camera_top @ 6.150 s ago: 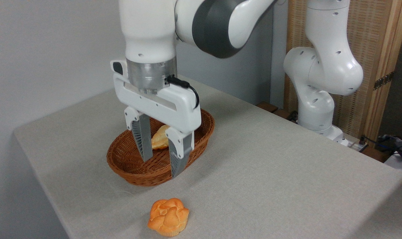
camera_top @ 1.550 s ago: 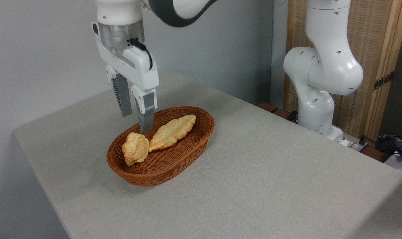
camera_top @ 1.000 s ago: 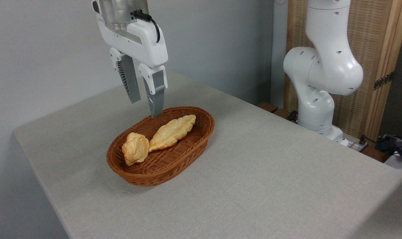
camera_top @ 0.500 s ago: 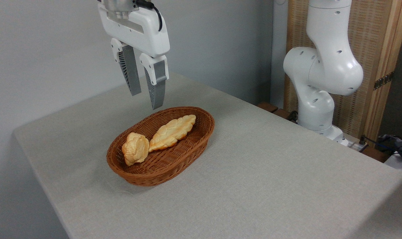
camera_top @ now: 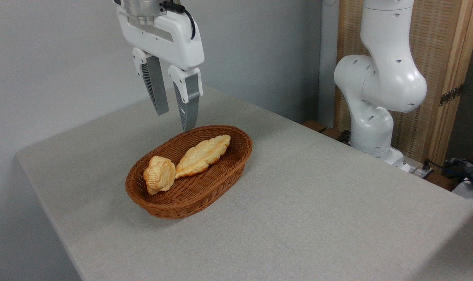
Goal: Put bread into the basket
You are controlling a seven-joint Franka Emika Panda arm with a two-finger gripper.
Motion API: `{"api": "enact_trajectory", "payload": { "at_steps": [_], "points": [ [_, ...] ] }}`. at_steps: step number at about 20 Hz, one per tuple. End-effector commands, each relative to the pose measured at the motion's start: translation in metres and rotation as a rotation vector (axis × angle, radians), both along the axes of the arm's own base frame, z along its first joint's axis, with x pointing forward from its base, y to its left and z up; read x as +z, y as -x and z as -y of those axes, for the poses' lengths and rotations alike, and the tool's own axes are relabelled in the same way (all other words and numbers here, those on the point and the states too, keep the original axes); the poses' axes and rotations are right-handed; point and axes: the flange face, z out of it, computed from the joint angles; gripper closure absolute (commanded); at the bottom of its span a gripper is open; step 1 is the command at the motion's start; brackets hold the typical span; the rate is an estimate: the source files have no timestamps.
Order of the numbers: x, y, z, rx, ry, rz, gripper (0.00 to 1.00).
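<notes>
Gripper (camera_top: pixel 175 119) is hanging empty at upper left of frame, fingers spread apart (nothing between them), above the basket (camera_top: pixel 221 176) rim. Bread (camera_top: pixel 159 174) is lying inside basket's left end, touching braided loaf (camera_top: pixel 203 155).

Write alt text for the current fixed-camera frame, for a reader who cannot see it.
A small knotted bun lies in a brown wicker basket beside a longer braided loaf on a grey table. The white robot arm's gripper hangs open and empty above the basket's back rim.
</notes>
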Motion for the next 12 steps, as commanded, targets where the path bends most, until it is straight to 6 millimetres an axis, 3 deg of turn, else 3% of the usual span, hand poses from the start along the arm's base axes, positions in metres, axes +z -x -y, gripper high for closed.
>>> {"api": "enact_trajectory", "payload": {
  "at_steps": [1,12],
  "points": [
    [-0.0008,0.0008,-0.0013,0.011,-0.016,-0.023,0.00],
    [-0.0053,-0.0011,-0.0010,0.012,-0.018,-0.034,0.00]
  ]
}}
